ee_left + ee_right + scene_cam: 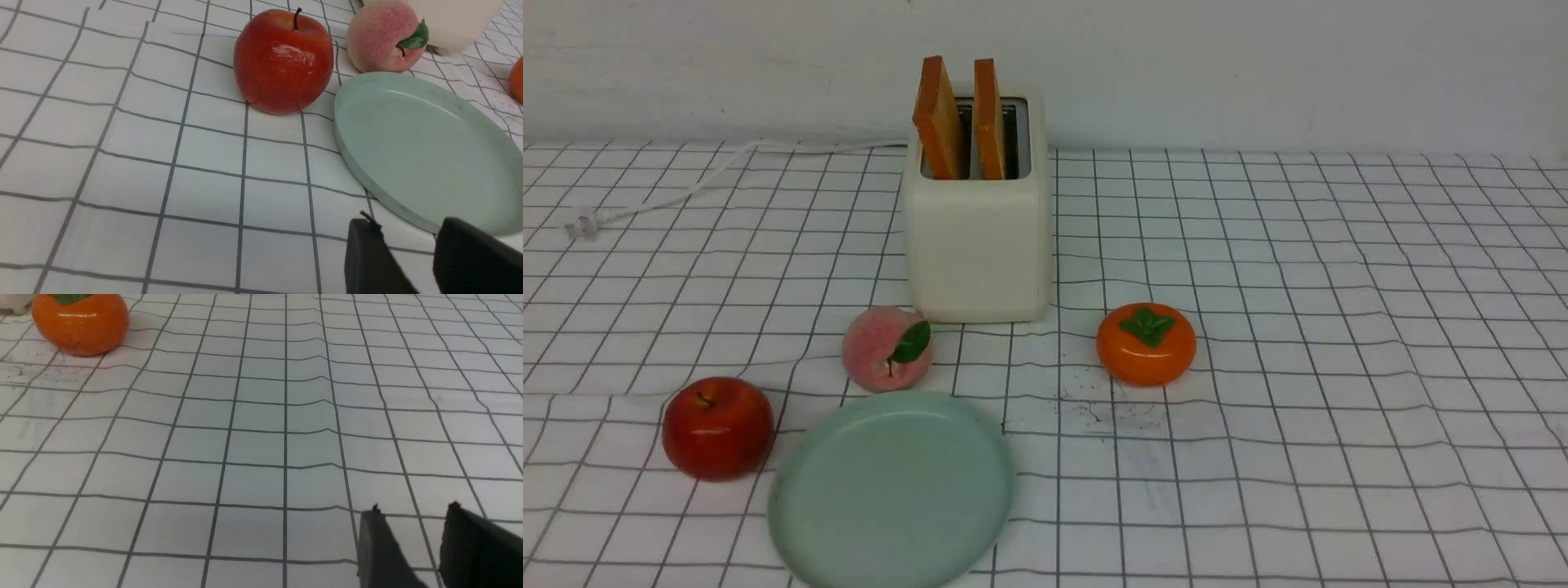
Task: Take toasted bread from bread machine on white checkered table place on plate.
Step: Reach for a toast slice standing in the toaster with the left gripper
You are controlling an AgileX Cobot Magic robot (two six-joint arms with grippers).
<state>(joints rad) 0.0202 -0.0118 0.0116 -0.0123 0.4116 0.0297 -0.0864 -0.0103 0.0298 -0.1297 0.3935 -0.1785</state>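
The white checkered tabletop (1307, 457) spreads beneath and ahead of both hands. On it the cream two-slot toaster (976, 249) stands ahead of the left hand (406, 237) and over to its right; from the right hand (412, 526) it lies ahead and to the left. The mint-green plate (890, 490) is much closer, just right of the left hand and bare.

Two toast slices, the left one (938, 122) and the right one (989, 122), stick up from the toaster's slots. Both stand on edge with their long edges running away from the robot, the left one tilting leftward. The left arm looks the nearer to toaster and plate, so its reach should go forward and right, one finger on either broad face.

The red apple (717, 429) sits ahead of the left hand. The orange persimmon (1146, 345) is forward-left of the right hand. The pink peach (887, 349), between plate and toaster, could get in the way of a low carry. Each hand's fingers are spread, with nothing between them.
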